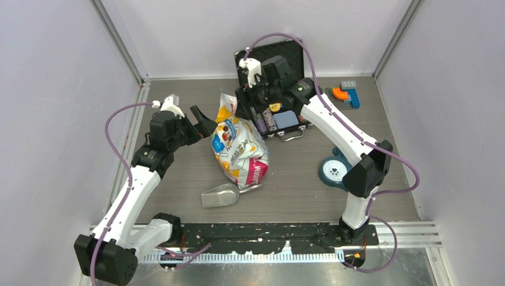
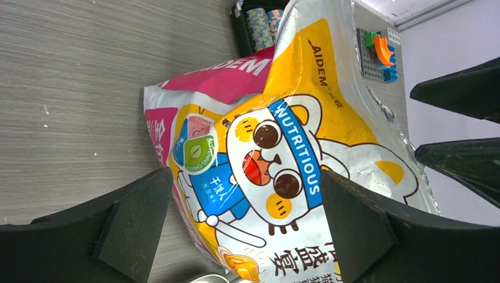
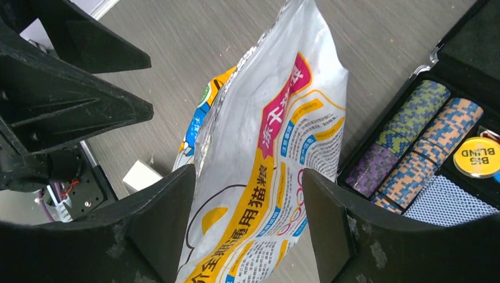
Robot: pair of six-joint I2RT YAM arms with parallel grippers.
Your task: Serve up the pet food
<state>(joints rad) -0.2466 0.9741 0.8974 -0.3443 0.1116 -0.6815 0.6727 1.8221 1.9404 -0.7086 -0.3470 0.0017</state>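
Observation:
The pet food does not show; no kibble is in view. A white, yellow and pink cartoon-cat bag (image 1: 241,149) stands slumped mid-table, its top pointing to the back. It also shows in the left wrist view (image 2: 277,147) and the right wrist view (image 3: 265,147). My left gripper (image 1: 204,119) (image 2: 247,218) is open at the bag's left side, jaws wide apart with the cat print framed between them. My right gripper (image 1: 243,98) (image 3: 247,218) is open at the bag's top from the right, jaws on either side of it, not closed on it.
A clear grey scoop (image 1: 220,195) lies in front of the bag. A teal paw-print bowl (image 1: 333,171) sits behind the right arm. An open black case (image 1: 280,119) of poker chips (image 3: 413,147) stands close behind the bag. Toy bricks (image 1: 346,95) lie back right.

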